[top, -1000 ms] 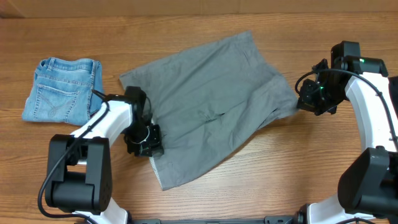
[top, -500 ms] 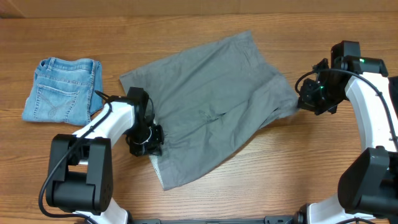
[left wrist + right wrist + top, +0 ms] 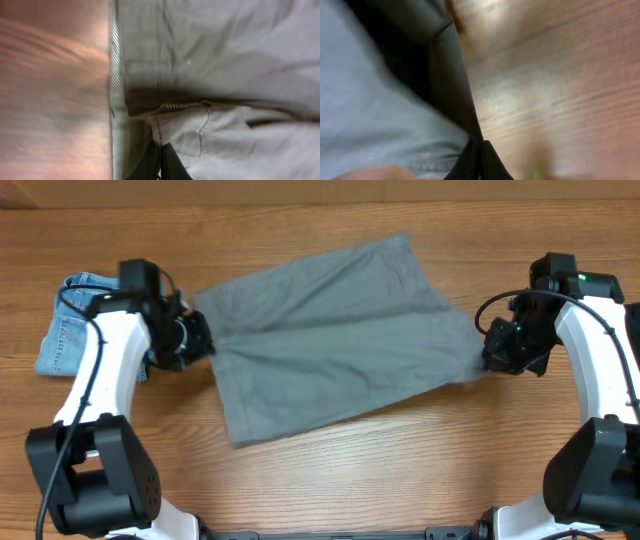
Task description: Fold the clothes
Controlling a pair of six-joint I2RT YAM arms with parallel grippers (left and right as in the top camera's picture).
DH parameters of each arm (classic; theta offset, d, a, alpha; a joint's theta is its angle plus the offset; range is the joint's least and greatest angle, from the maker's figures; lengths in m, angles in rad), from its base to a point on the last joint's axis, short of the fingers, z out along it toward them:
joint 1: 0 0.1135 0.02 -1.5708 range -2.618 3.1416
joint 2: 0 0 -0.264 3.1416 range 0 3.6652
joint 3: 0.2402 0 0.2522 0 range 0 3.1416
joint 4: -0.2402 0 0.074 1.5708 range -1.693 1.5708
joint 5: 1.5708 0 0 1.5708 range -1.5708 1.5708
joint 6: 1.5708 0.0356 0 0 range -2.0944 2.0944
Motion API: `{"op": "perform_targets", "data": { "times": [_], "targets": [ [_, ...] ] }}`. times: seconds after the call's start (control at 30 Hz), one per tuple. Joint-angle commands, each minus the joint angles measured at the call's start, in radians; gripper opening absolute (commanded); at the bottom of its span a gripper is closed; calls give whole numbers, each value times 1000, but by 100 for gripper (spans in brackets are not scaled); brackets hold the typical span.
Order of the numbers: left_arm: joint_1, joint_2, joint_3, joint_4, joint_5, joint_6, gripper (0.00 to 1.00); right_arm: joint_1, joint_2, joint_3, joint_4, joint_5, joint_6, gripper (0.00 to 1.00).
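The large grey shorts (image 3: pixel 340 340) lie spread across the middle of the table, pulled taut between my two grippers. My left gripper (image 3: pixel 198 338) is shut on the shorts' left edge; the left wrist view shows its fingers (image 3: pixel 161 159) pinching the cloth near the waistband (image 3: pixel 116 90). My right gripper (image 3: pixel 492 352) is shut on the shorts' right edge; its fingers (image 3: pixel 480 157) clamp the grey fabric (image 3: pixel 375 115) above the wood. The folded light-blue denim shorts (image 3: pixel 75 330) lie at the far left, partly under my left arm. No black garment is in view.
The wooden table (image 3: pixel 400 470) runs under everything. The table's back edge lies along the top of the overhead view. Both arm bases stand at the front corners.
My left gripper has swung from the shorts' lower left up and to the left, dragging the cloth with it. The shorts are now stretched flatter and wider. The right gripper has barely moved.
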Motion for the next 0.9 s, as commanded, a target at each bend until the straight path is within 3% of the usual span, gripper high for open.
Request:
{"op": "perform_targets", "data": {
  "times": [0.0,0.17,0.4,0.57,0.67,0.87],
  "targets": [
    [18,-19,17,30,-80,13,4,-2,-6,11,-22,35,9,4],
    [18,-19,17,-2,-46,18,8,-2,-6,11,3,44,9,5],
    [3,-19,13,-245,6,161,23,-2,-6,11,35,44,9,7],
    [-3,-19,-34,-352,61,200,25,-2,-6,11,41,44,9,7],
    [-24,-19,-104,-359,156,233,25,-2,-6,11,41,44,9,7],
    [-101,-19,-298,-284,179,208,26,-2,-6,11,42,44,9,7]
  ]
}}
